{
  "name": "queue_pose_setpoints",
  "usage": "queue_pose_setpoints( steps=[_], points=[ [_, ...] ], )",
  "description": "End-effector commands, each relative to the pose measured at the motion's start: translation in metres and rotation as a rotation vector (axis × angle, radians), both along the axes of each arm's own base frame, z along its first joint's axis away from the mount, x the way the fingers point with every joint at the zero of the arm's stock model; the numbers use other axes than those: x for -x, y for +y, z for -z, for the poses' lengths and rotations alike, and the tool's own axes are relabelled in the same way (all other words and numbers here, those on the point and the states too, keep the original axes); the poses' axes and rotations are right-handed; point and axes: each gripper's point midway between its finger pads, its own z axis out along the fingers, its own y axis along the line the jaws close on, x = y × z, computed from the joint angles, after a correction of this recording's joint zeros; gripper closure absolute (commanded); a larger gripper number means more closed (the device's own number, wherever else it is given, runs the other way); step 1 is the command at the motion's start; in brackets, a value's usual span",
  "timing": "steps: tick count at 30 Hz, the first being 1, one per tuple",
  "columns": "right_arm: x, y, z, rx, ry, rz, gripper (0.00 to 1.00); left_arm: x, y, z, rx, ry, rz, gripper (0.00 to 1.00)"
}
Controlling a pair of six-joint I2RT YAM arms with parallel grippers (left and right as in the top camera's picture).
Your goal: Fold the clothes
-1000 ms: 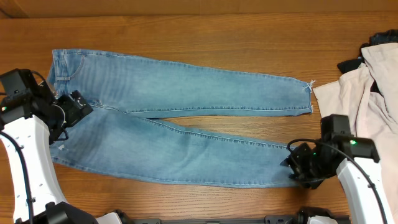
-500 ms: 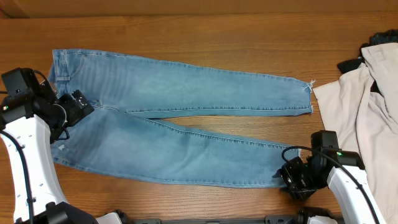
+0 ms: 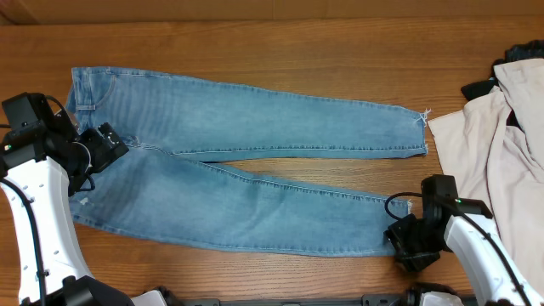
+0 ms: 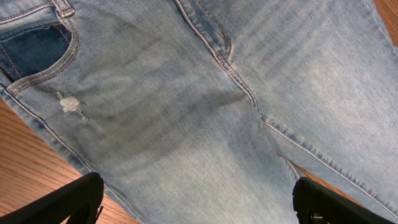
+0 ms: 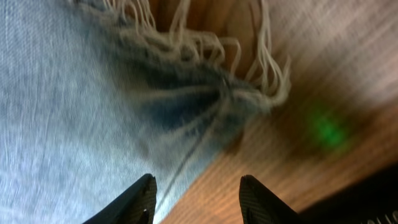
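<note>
The big wooden table [image 3: 255, 51] holds the blue jeans [image 3: 246, 127], spread flat with 2 legs pointing right. A cream garment [image 3: 510, 136] lies at the right edge. The left gripper [image 3: 104, 141] hangs wide open over the hip part, holding nothing. The right gripper [image 5: 198, 196] is open too and holds nothing, just by the near leg's stringy hem [image 5: 205, 56].

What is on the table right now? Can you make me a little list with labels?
jeans: light blue, spread flat, legs pointing right, not folded yet
left gripper: open, over the waist end of the jeans
right gripper: open, at the frayed end of the near leg
cream garment: heaped at the right edge
black cloth: peeking out beside the cream garment
table: brown wood
</note>
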Motion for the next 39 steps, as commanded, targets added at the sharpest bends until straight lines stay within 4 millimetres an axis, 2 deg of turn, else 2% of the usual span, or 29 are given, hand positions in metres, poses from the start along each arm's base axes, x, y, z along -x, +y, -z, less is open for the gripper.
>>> queue_pose_setpoints(
  steps=[1, 8, 11, 12, 14, 17, 19, 23, 27, 32, 35, 39],
  points=[
    [0.001, -0.005, 0.008, 0.031, 0.022, -0.003, 0.53, 0.000, -0.004, -0.007, -0.011, -0.022, 0.029, 0.00],
    [-0.001, -0.004, 0.019, 0.018, 0.055, -0.002, 0.49, 0.000, -0.004, -0.006, -0.010, -0.019, 0.029, 0.00],
    [-0.004, -0.004, 0.022, 0.017, 0.052, -0.002, 0.51, 0.000, -0.004, -0.006, -0.010, -0.019, 0.029, 0.00],
    [-0.005, -0.004, 0.022, 0.016, 0.050, -0.002, 0.53, 0.000, -0.004, -0.006, -0.010, -0.019, 0.029, 0.00],
    [-0.007, -0.004, 0.024, 0.016, 0.043, -0.005, 0.73, 0.001, -0.004, -0.006, -0.010, -0.018, 0.029, 0.00],
    [-0.009, -0.005, 0.024, 0.021, 0.035, -0.006, 0.91, 0.001, -0.004, -0.006, -0.010, -0.018, 0.029, 0.00],
    [-0.010, -0.005, 0.024, 0.023, 0.032, -0.007, 0.96, 0.001, -0.004, -0.006, -0.010, -0.016, 0.029, 0.00],
    [-0.013, -0.006, 0.025, 0.026, 0.018, -0.014, 0.96, 0.002, -0.003, -0.006, -0.018, -0.010, 0.025, 0.00],
    [-0.017, -0.007, 0.023, 0.027, 0.002, -0.039, 0.96, 0.010, 0.011, -0.004, -0.092, 0.036, -0.006, 0.00],
    [-0.040, -0.014, 0.012, 0.057, -0.053, -0.039, 0.96, 0.011, 0.015, -0.003, -0.110, 0.045, -0.014, 0.00],
    [-0.057, -0.026, 0.003, 0.106, -0.093, -0.030, 0.96, 0.012, 0.016, -0.002, -0.115, 0.054, -0.018, 0.00],
    [-0.069, -0.048, -0.009, 0.200, -0.109, -0.007, 0.96, 0.018, 0.021, 0.003, -0.125, 0.091, -0.064, 0.00]
  ],
)
